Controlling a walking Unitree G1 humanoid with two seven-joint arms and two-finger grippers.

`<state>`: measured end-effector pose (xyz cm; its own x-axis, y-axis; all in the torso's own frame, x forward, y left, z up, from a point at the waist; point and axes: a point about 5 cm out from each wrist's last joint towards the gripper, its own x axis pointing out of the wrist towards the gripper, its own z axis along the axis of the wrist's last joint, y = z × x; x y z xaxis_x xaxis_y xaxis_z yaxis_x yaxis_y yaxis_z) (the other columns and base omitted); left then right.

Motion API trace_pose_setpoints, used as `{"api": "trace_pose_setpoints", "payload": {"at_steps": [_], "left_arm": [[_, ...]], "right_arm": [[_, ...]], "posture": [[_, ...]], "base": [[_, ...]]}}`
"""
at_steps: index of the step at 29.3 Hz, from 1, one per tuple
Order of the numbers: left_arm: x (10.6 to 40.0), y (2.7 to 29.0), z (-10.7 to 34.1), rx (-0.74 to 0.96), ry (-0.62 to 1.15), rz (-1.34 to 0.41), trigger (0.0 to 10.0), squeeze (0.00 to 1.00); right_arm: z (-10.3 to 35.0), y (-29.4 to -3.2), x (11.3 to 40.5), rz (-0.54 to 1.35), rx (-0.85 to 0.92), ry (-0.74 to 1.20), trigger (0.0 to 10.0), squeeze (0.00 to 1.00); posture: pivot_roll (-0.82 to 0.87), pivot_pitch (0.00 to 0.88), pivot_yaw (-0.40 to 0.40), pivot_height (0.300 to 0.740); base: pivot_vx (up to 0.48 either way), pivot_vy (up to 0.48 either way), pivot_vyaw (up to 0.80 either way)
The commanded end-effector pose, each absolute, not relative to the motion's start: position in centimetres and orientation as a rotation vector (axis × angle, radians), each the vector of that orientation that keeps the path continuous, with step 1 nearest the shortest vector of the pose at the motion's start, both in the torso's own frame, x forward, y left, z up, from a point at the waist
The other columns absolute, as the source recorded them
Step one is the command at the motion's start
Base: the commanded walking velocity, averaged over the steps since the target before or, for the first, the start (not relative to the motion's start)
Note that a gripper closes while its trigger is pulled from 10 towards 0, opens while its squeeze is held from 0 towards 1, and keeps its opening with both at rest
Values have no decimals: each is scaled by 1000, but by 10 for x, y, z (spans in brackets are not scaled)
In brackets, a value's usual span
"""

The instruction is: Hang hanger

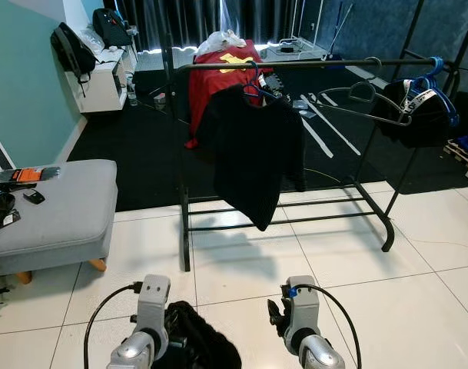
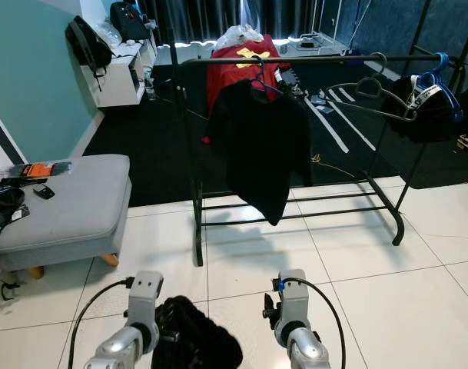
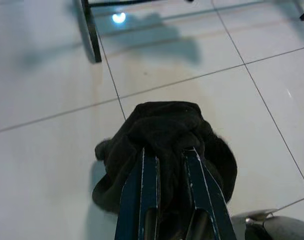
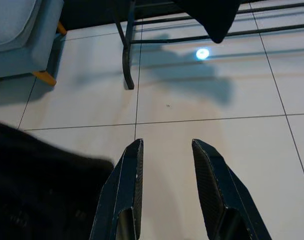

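A black clothes rack [image 1: 295, 64] stands ahead on the white tile floor. A black garment [image 1: 253, 150] hangs from its rail on a blue hanger [image 1: 254, 83], and an empty grey hanger [image 1: 362, 96] hangs further right. My left gripper [image 3: 169, 150] is low in front of me, shut on a bunched black garment [image 3: 164, 130] that hangs over the floor. My right gripper [image 4: 166, 150] is beside it, open, with nothing between its fingers.
A grey ottoman [image 1: 53, 211] with small items on top stands at the left. A red shirt [image 1: 218, 73] is draped behind the rack. More dark clothing on blue hangers [image 1: 422, 108] sits at the rail's right end. A dark carpet lies beyond.
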<state>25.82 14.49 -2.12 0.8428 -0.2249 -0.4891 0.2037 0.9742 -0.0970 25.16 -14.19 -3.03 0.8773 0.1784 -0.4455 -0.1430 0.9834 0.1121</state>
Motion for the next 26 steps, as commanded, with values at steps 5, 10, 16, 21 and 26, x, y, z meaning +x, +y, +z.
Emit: {"api": "trace_pose_setpoints", "payload": {"at_steps": [5,10,16,21,26], "left_arm": [[272,133,-10,-14,457,-253,10000,0],[276,131,-5,-9,414,-248,10000,0],[277,126,-4,-28,401,-268,10000,0],[274,124,-8,-20,429,-283,10000,0],[272,125,-11,-27,437,-282,10000,0]], "right_arm": [[-28,-138,252,198,67,442,10000,0],[-27,-138,252,220,64,435,10000,0],[-26,-134,253,276,68,429,10000,0],[-29,-133,250,275,104,454,10000,0],[-30,-132,249,263,125,457,10000,0]], "posture": [[17,50,32,740],[18,47,32,740],[13,45,20,740],[31,40,17,740],[37,30,19,740]], "base": [[0,0,0],[0,0,0],[0,0,0],[0,0,0],[0,0,0]]}}
